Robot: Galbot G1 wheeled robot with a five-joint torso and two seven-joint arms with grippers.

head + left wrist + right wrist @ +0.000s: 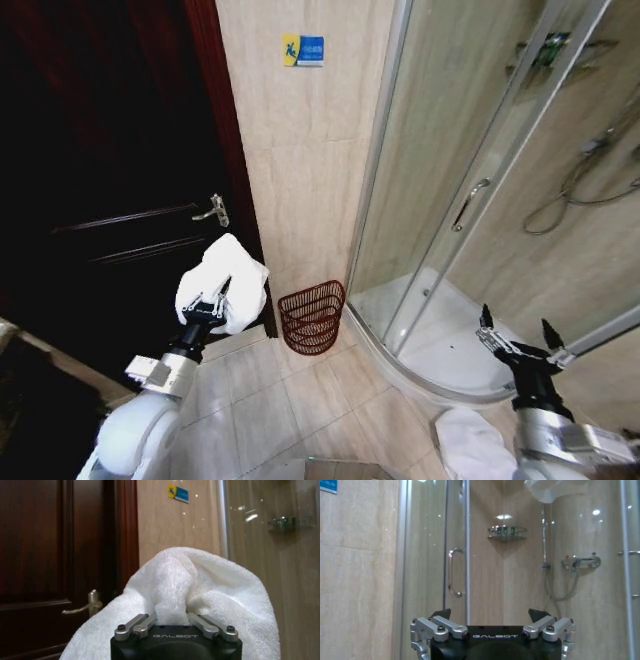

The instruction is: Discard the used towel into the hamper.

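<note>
Towel (232, 275): white, bunched, clamped in the left gripper (205, 305), held off the floor before the dark door (100, 200). Hamper (313, 316) sits on the floor against the tiled wall, at roughly 4 o'clock from the towel, near but apart; looks empty, hard to tell. Pickup done; carry-over and drop remain. Right gripper (518, 338) idle by the shower enclosure (470, 200), jaws apart.

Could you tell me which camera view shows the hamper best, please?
The head view: the hamper stands whole on the floor against the wall, between door and shower, right of the towel held in the left gripper. The left wrist view shows towel and door, the right wrist view the shower.
</note>
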